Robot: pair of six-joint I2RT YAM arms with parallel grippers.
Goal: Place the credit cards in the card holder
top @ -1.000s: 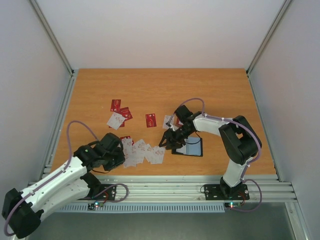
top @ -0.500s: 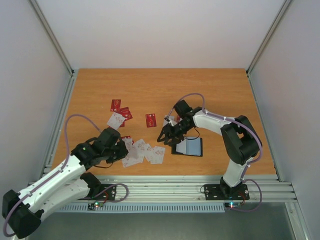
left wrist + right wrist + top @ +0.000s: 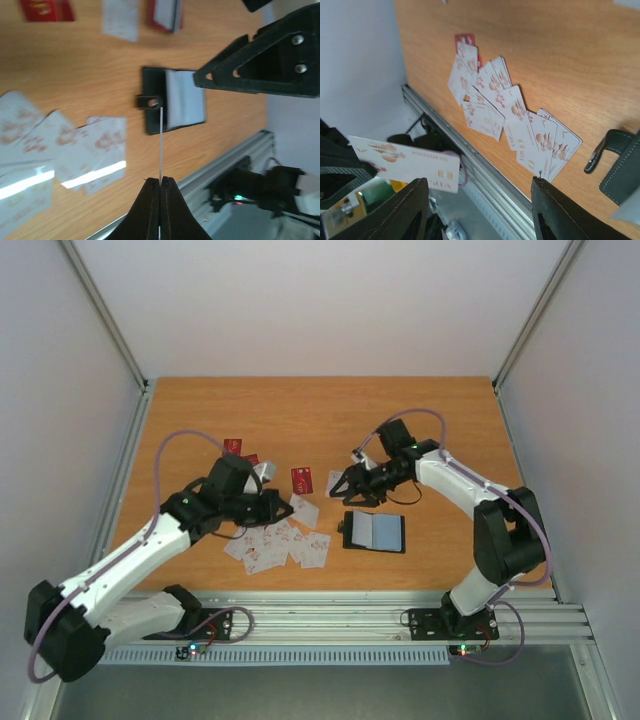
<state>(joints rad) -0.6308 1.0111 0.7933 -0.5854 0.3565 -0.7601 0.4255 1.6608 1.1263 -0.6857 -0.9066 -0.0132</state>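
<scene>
Black outside and pale bluish-grey inside, the card holder lies folded open and flat on the counter, close to the near edge and a little right of its middle. Its small strap tab sticks out on the left side. Just left of it, also along the near edge, a loose spread of white credit cards with red marks lies overlapping on the wood. Farther from the near edge, towards the counter's middle, a single red card lies alone. Another red one lies farther left, just beyond the left arm.

The left jaws are closed on one white card, pinching it by one end. The card is lifted off the counter, over the far side of the spread and left of the holder. In the left wrist view it shows edge-on as a thin pale line running from the fingertips towards the holder's strap tab. In the right wrist view its printed face and a small gold patch can be seen.

The right jaws stand apart with nothing between them, hovering over the counter just beyond the holder's far edge and not touching it. The right arm reaches in from the counter's right side
</scene>
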